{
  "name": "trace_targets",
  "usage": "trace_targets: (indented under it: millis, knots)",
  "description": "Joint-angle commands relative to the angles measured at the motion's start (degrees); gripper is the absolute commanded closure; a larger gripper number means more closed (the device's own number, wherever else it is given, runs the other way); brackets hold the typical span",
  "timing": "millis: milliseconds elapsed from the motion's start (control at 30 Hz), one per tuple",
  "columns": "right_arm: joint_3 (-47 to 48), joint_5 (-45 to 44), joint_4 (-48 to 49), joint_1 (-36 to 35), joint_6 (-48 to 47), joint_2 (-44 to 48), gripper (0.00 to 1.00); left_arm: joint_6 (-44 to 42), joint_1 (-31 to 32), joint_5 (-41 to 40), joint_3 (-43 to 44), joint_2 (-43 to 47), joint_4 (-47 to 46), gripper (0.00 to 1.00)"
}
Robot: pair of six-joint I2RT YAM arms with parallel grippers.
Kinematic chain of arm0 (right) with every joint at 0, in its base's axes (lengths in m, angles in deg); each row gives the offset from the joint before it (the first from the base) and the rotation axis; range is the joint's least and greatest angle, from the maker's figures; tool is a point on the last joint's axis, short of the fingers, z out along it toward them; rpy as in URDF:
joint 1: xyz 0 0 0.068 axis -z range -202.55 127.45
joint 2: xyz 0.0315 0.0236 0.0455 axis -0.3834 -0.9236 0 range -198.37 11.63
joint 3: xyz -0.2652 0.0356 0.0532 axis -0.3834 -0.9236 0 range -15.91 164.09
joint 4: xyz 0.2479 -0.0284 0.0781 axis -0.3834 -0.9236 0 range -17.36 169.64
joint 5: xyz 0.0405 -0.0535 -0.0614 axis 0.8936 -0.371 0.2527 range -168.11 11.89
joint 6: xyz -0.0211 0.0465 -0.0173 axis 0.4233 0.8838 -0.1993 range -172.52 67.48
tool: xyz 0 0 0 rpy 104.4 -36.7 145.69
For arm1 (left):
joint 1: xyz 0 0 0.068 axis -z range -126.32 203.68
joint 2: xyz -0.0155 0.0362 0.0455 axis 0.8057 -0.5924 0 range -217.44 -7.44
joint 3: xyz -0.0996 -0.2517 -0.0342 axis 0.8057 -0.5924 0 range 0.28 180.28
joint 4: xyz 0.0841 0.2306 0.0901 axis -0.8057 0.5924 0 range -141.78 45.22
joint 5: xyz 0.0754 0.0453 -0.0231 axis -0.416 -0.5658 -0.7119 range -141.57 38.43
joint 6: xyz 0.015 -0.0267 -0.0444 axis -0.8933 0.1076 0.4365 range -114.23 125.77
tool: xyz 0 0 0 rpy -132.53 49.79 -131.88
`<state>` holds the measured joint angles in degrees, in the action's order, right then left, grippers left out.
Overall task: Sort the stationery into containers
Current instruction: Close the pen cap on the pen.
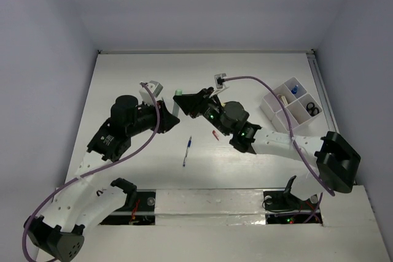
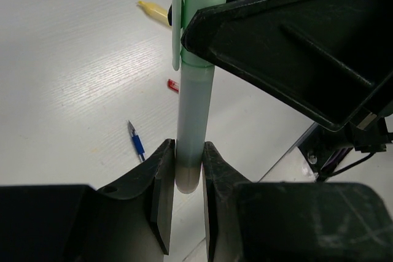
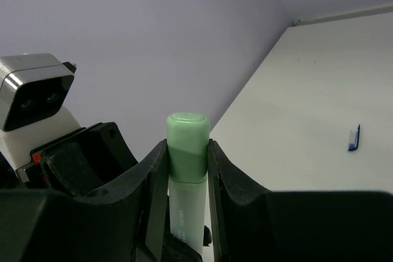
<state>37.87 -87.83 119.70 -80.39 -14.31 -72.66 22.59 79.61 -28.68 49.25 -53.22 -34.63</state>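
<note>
A mint green marker (image 1: 177,98) hangs above the table's middle, held at both ends. My left gripper (image 2: 189,151) is shut on its grey-tipped lower end (image 2: 190,173). My right gripper (image 3: 187,148) is shut on its green cap (image 3: 187,128), and its black finger (image 2: 288,47) crosses the left wrist view. Lying on the table are a blue-white pen (image 1: 186,151) (image 2: 136,144) (image 3: 354,138), a small red bit (image 1: 215,135) (image 2: 173,85) and a yellow marker (image 2: 153,10). The white divided tray (image 1: 268,104) stands at the right; its compartments hold black scissors (image 1: 312,109) and a blue item (image 1: 295,89).
The two arms meet over the centre of the white table. Grey walls close the table in at the back and on both sides. The left wrist camera housing (image 3: 34,93) shows beside the right gripper.
</note>
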Motion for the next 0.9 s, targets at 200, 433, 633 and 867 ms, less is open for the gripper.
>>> trace_targets:
  millis: [200, 433, 633, 867]
  knots:
    - [-7.9, 9.3, -9.6, -8.2, 5.5, -5.0, 1.00, 4.7, -2.5, -7.7, 8.8, -1.6, -24.9, 1.00]
    - [-8.5, 9.3, -9.6, -9.3, 6.0, -5.3, 1.00, 3.0, -2.5, -9.5, 10.4, -2.4, -24.4, 1.00]
    - [-7.9, 8.6, -10.8, -11.0, 6.4, -6.4, 1.00, 2.2, -2.5, -11.1, 14.7, -5.0, -24.8, 1.00]
    - [-7.6, 6.1, -14.7, -12.1, 6.4, -6.3, 1.00, 4.1, -2.5, -9.4, 21.3, -9.3, -25.1, 1.00]
